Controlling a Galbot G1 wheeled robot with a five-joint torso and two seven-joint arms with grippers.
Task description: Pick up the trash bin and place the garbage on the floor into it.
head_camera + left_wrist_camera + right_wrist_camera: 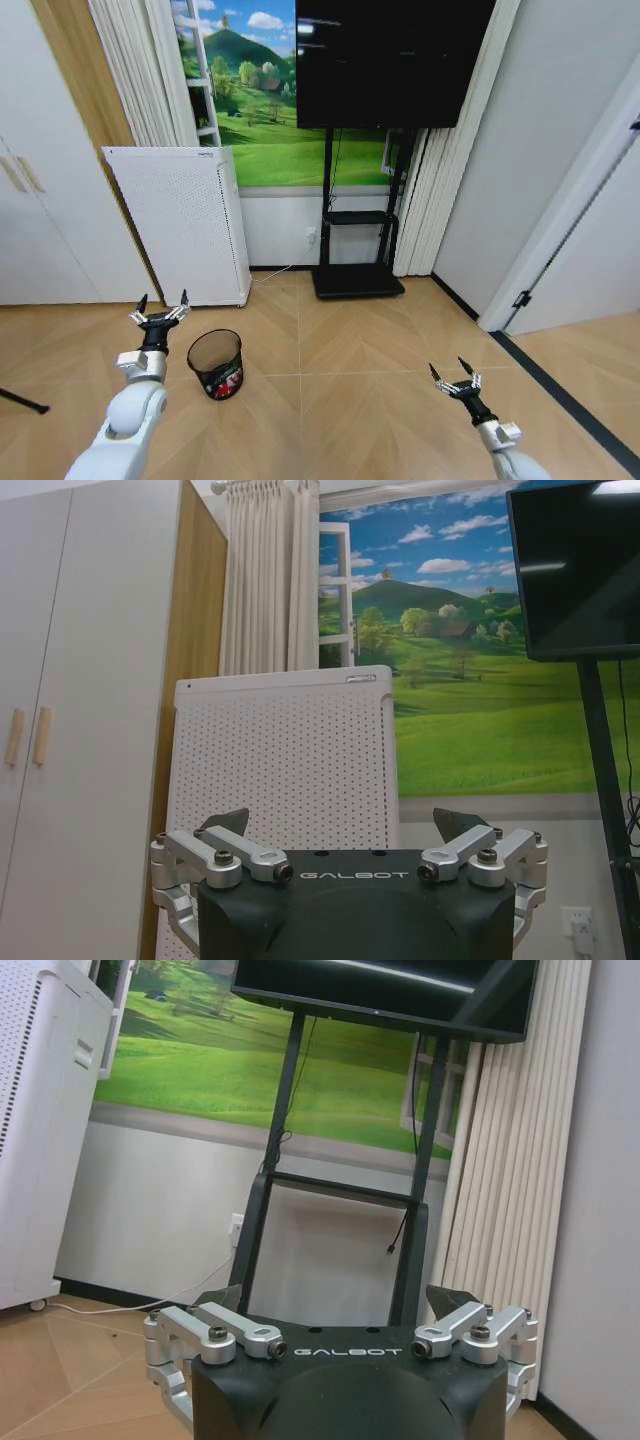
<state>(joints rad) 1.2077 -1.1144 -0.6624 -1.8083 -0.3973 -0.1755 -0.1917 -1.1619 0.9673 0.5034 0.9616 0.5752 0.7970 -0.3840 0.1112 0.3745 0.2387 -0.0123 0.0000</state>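
The left gripper (162,305) hangs nearest, raised above the light tan herringbone parquet floor (380,390), fingers spread wide with nothing between them. Just beside it, toward the right, the small black wire-mesh round trash bin (216,363) stands upright on the floor (a red-and-white piece of garbage (228,381) shows low inside it). Behind stands the tall white perforated box-shaped appliance (183,223). The right gripper (455,375), likewise spread and empty, hovers well apart.
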